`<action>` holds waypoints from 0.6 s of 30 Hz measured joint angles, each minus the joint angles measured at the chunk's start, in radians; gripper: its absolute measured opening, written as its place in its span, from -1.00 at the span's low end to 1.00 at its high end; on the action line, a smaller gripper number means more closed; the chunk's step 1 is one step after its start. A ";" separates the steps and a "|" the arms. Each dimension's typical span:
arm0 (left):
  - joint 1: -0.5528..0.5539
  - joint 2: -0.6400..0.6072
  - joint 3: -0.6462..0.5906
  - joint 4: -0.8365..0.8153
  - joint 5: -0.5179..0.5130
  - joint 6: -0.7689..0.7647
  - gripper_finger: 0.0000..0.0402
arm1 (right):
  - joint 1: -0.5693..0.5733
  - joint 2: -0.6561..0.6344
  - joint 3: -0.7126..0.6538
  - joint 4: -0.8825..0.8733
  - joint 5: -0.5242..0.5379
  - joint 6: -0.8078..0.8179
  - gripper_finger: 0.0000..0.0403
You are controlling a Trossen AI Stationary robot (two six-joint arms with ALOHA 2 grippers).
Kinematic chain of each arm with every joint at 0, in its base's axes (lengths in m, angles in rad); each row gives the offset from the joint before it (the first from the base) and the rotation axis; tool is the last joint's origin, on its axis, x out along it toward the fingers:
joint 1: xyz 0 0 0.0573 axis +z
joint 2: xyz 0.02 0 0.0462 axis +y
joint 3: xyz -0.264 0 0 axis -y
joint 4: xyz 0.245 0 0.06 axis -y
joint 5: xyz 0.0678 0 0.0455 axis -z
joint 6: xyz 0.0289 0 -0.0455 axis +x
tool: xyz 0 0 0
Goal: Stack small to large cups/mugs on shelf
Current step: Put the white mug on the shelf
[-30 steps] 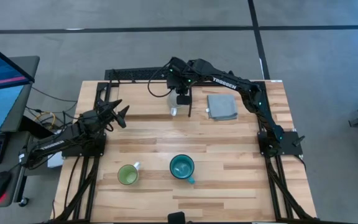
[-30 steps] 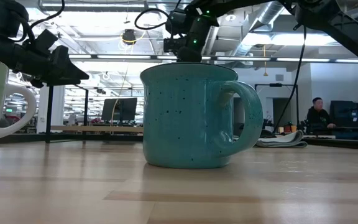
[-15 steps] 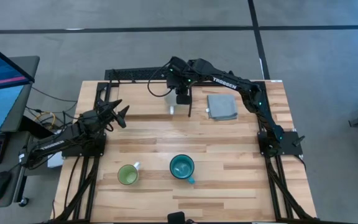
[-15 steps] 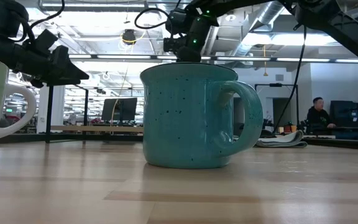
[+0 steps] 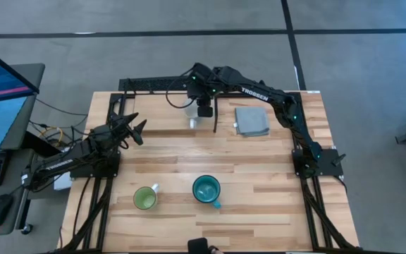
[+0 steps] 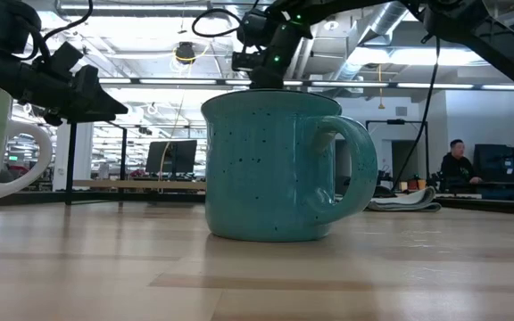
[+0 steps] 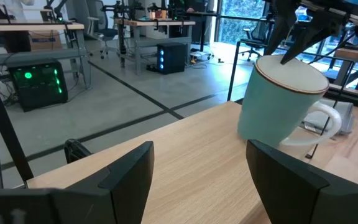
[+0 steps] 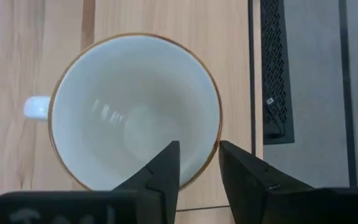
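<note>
Overhead and table-level cameras share the teal mug (image 5: pixel 206 189); 2 wrist cameras look close.

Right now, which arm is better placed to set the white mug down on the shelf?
The right. Its hand is partly open above the white mug on the table; the left hand waits open, holding nothing.

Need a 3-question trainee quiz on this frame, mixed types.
1. True or false: the right end effector pinches the white mug by its rim.
2. Which mug stands nearest the table's front edge beside the teal mug? A) white B) green C) none
3. Fill in: the grey cloth lies on the ____.

Key: 1 false; 2 B, the green mug; 3 table. The left end effector waits open.
</note>
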 joint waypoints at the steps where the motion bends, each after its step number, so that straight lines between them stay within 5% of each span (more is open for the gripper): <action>1: 0.000 0.000 0.000 0.000 0.000 0.000 0.23 | -0.001 0.000 0.000 0.002 0.001 0.000 -0.34; 18: 0.000 0.000 0.000 0.000 0.000 0.000 0.23 | -0.013 0.000 0.000 0.001 0.002 0.012 -0.34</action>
